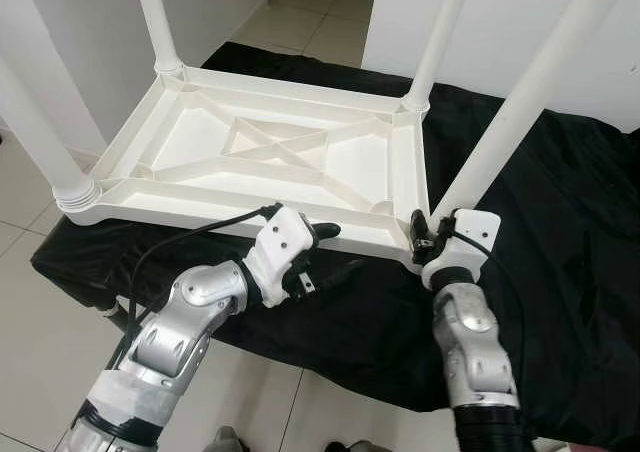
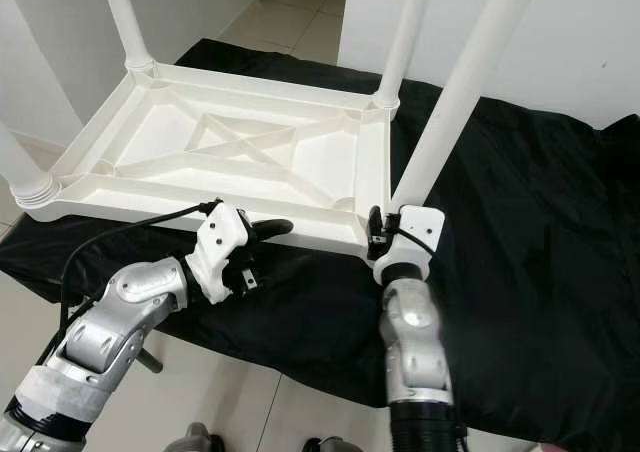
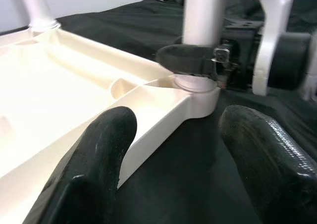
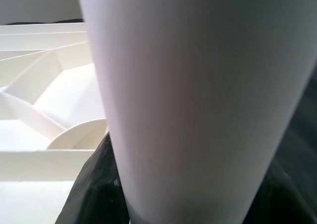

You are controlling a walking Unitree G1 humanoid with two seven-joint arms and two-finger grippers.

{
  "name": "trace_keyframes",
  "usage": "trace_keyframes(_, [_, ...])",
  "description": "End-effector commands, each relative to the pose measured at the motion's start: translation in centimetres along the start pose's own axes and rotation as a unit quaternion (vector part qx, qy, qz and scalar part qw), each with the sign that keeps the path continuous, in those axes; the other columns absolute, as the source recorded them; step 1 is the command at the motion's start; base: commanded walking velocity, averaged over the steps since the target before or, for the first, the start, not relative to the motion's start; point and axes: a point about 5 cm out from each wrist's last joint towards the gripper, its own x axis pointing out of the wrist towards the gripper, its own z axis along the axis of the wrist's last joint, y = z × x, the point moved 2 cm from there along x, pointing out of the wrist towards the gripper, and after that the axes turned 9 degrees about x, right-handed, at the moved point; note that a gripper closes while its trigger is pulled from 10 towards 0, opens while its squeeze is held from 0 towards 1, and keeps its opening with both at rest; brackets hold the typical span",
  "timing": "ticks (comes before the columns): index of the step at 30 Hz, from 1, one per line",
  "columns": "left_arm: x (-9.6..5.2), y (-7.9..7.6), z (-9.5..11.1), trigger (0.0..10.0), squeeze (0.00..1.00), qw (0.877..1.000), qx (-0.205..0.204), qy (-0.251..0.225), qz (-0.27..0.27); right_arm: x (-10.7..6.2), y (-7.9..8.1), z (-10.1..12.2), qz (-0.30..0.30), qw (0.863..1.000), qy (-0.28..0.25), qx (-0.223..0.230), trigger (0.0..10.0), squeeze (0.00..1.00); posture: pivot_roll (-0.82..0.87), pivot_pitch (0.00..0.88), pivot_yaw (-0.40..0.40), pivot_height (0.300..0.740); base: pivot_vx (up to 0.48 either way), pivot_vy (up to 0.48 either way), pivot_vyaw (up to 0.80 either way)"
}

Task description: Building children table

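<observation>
The white tabletop (image 1: pixel 265 152) lies upside down on a black cloth (image 1: pixel 560 272), with four legs (image 1: pixel 520 102) standing up from its corners. The right tool (image 1: pixel 428 234) is clamped on the base of the near right leg, whose long axis rises away and leans to the right, so the right arm looks best placed to seat or twist it. The left tool (image 1: pixel 315 257), fingers (image 3: pixel 99 154) apart, hovers at the near rim with one finger over the edge, empty.

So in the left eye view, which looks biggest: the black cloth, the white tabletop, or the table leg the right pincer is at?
1. Black cloth, spreading widest.
2. Upside-down white tabletop.
3. Table leg by the right pincer, though it runs out of frame.
</observation>
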Motion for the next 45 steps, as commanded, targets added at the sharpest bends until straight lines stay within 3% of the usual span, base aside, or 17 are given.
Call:
trace_keyframes(1, [-0.1, 0.5, -0.6, 10.0, 0.00, 0.999, -0.018, 0.015, 0.034, -0.8, -0.8, -0.7, -0.053, 0.998, 0.006, 0.014, 10.0, 0.00, 0.06, 0.120, -0.046, 0.740, 0.000, 0.000, 0.00])
trace_keyframes(3, [0.0, 0.6, -0.7, 10.0, 0.00, 0.999, -0.027, 0.018, 0.039, -0.9, -0.8, -0.8, -0.063, 0.998, 0.009, 0.013, 10.0, 0.00, 0.06, 0.120, -0.046, 0.740, 0.000, 0.000, 0.00])
trace_keyframes(4, [-0.1, 1.2, -0.8, 10.0, 0.00, 0.998, -0.023, 0.024, 0.056, -0.9, -0.7, -0.4, -0.063, 0.998, 0.005, 0.010, 10.0, 0.15, 0.06, 0.118, -0.037, 0.740, 0.000, 0.000, 0.00])
trace_keyframes(5, [-0.1, 1.2, -0.8, 10.0, 0.00, 0.998, -0.023, 0.024, 0.056, -0.9, -0.7, -0.4, -0.063, 0.998, 0.005, 0.010, 10.0, 0.15, 0.06, 0.118, -0.037, 0.740, 0.000, 0.000, 0.00])
trace_keyframes(6, [-0.1, 1.5, -0.8, 10.0, 0.00, 0.998, -0.019, 0.027, 0.061, -0.7, -0.9, -0.1, -0.062, 0.998, -0.001, 0.009, 10.0, 0.71, 0.06, 0.118, -0.037, 0.740, 0.000, 0.000, 0.00])
trace_keyframes(8, [-0.1, 1.5, -0.8, 10.0, 0.00, 0.998, -0.019, 0.027, 0.061, -0.7, -0.9, -0.1, -0.062, 0.998, -0.001, 0.009, 10.0, 0.71, 0.06, 0.118, -0.037, 0.740, 0.000, 0.000, 0.00])
trace_keyframes(9, [-0.2, 1.6, -0.8, 10.0, 0.00, 0.997, -0.018, 0.029, 0.064, -0.6, -1.1, 0.2, -0.058, 0.998, -0.007, 0.009, 10.0, 1.00, 0.06, 0.119, -0.034, 0.740, 0.000, 0.000, 0.00])
trace_keyframes(15, [-0.3, 2.3, -0.7, 10.0, 0.00, 0.996, -0.012, 0.034, 0.086, 0.1, -2.4, 1.3, -0.058, 0.998, -0.028, 0.004, 10.0, 1.00, 0.06, 0.123, -0.025, 0.740, 0.000, 0.000, 0.00])
trace_keyframes(16, [-0.2, 2.4, -0.6, 10.0, 0.00, 0.995, -0.010, 0.035, 0.089, 0.2, -2.1, 1.5, -0.035, 0.999, -0.030, 0.005, 10.0, 0.00, 0.06, 0.129, -0.024, 0.740, 0.000, 0.000, 0.00])
trace_keyframes(24, [-0.1, 2.4, -0.3, 10.0, 0.00, 0.995, 0.002, 0.034, 0.092, 0.5, -0.5, 1.6, 0.077, 0.997, -0.020, 0.017, 10.0, 0.00, 0.06, 0.134, -0.015, 0.740, 0.000, 0.000, 0.00])
trace_keyframes(28, [0.0, 1.0, 0.2, 10.0, 0.00, 0.998, 0.016, 0.022, 0.056, 1.6, -0.7, 2.5, 0.230, 0.973, -0.003, -0.026, 10.0, 0.00, 0.06, 0.137, -0.009, 0.740, 0.000, 0.000, 0.00])
trace_keyframes(32, [0.2, 0.2, 0.2, 10.0, 0.00, 0.999, 0.006, 0.017, 0.033, 1.7, -0.7, 2.5, 0.275, 0.961, 0.010, -0.035, 10.0, 0.00, 0.06, 0.135, -0.010, 0.740, 0.000, 0.000, 0.00])
trace_keyframes(36, [0.5, -2.2, 0.7, 10.0, 0.00, 1.000, -0.003, 0.000, -0.030, 1.5, -1.1, 2.1, 0.356, 0.931, 0.053, -0.058, 9.8, 0.00, 0.06, 0.137, -0.012, 0.740, 0.000, 0.000, 0.00])
trace_keyframes(37, [0.5, -2.7, 0.9, 10.0, 0.00, 0.999, -0.006, -0.004, -0.046, 1.5, -1.4, 2.0, 0.371, 0.924, 0.068, -0.063, 6.3, 0.00, 0.06, 0.137, -0.013, 0.740, 0.000, 0.000, 0.00])
trace_keyframes(40, [0.5, -3.1, 0.9, 10.0, 0.00, 0.998, -0.008, -0.006, -0.056, 1.5, -1.6, 1.9, 0.379, 0.920, 0.076, -0.065, 6.3, 0.00, 0.06, 0.137, -0.013, 0.740, 0.000, 0.000, 0.00])
trace_keyframes(41, [0.4, -3.3, 0.9, 10.0, 0.00, 0.998, -0.008, -0.006, -0.063, 1.6, -1.9, 1.9, 0.383, 0.918, 0.084, -0.067, 0.0, 0.00, 0.06, 0.137, -0.010, 0.740, 0.000, 0.000, 0.00])
trace_keyframes(45, [0.3, -3.4, 0.8, 10.0, 0.00, 0.998, -0.007, -0.005, -0.067, 1.7, -2.4, 1.8, 0.389, 0.914, 0.092, -0.070, 0.0, 0.00, 0.06, 0.134, -0.009, 0.740, 0.000, 0.000, 0.00])
